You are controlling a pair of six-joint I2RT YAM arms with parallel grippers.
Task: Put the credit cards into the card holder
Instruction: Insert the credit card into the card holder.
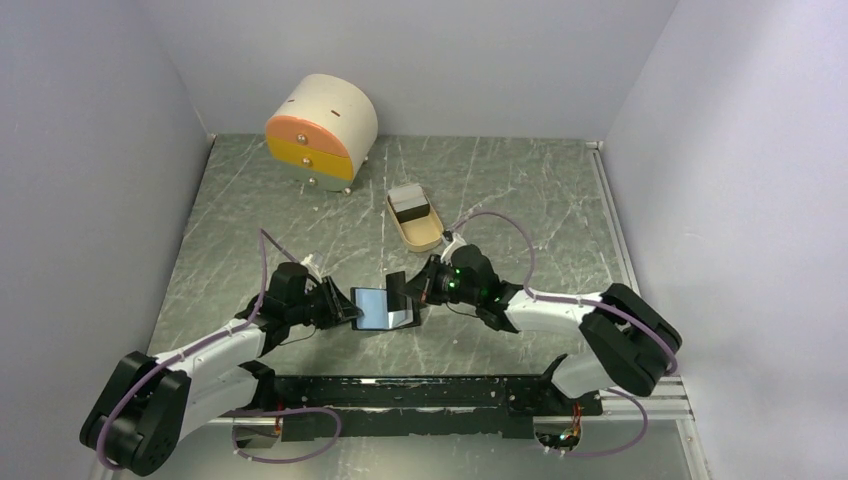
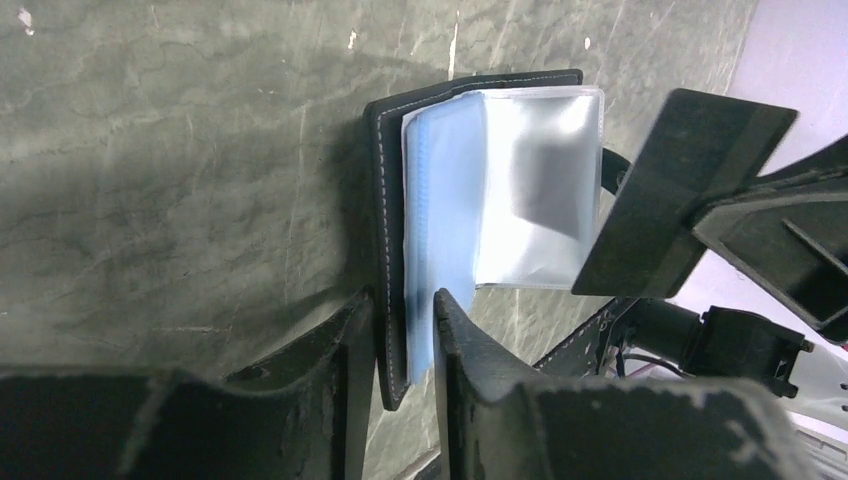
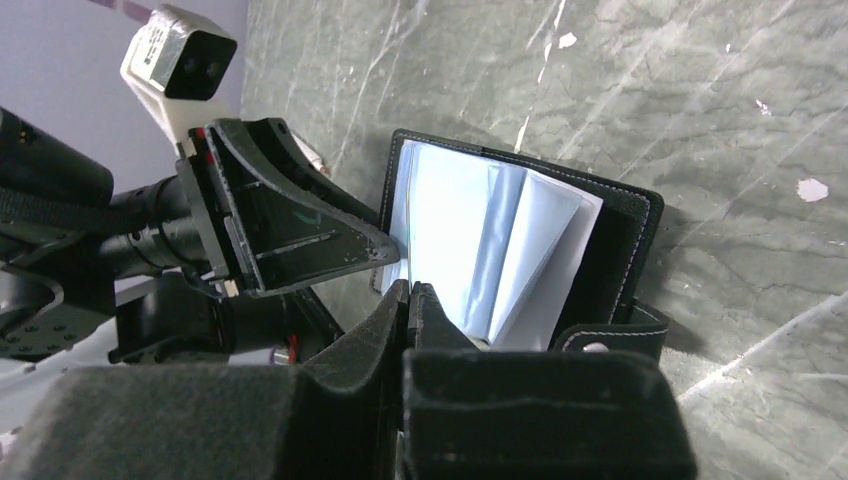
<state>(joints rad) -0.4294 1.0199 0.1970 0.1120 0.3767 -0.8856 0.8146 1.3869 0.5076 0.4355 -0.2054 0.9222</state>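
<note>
The card holder (image 1: 385, 308) lies open on the table between my two grippers, its black cover (image 2: 385, 200) underneath and its blue and clear sleeves (image 2: 500, 190) fanned upward. My left gripper (image 2: 405, 300) stands slightly open astride the holder's left edge, with the cover and a blue sleeve between its fingers. My right gripper (image 3: 412, 290) is shut on a black credit card (image 2: 680, 190), which is tilted just over the clear sleeves at the holder's right side. The snap tab (image 3: 600, 340) hangs at the right. More credit cards (image 1: 407, 203) stand in the tan tray.
The tan oval tray (image 1: 425, 235) sits behind the right gripper. A cream rounded drawer box (image 1: 320, 130) with orange and yellow fronts stands at the back left. Grey walls close in on three sides, and a black rail (image 1: 430, 395) runs along the near edge.
</note>
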